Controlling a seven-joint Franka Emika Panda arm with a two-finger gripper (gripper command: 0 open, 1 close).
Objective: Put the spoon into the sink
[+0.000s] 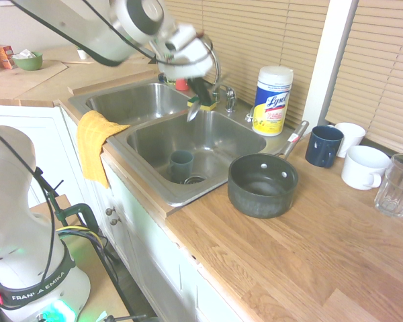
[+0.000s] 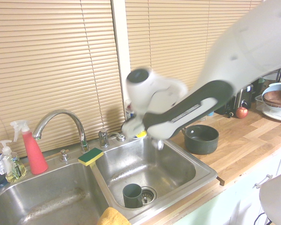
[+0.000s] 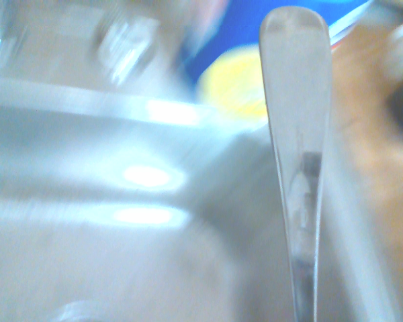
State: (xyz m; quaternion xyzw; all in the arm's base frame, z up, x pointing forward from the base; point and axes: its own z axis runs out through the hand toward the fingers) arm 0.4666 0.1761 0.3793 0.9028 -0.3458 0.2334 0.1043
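Spoon (image 1: 193,111): hangs clamped between the closed fingers of the gripper (image 1: 204,99), above the basin nearer the pot, clear of the bottom of the sink (image 1: 218,137). Cup (image 1: 181,166): stands in that same basin, beside the drain (image 2: 149,194). Sponge (image 2: 90,157): lies on the sink rim near the faucet (image 2: 61,112). Pot (image 1: 263,188): rests on the wooden counter (image 1: 309,248). Yellow cloth (image 1: 94,141): drapes over the front edge.

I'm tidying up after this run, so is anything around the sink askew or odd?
Only the yellow cloth looks untidy, draped unevenly over the stainless-steel sink's front edge. I see no spill or damage.
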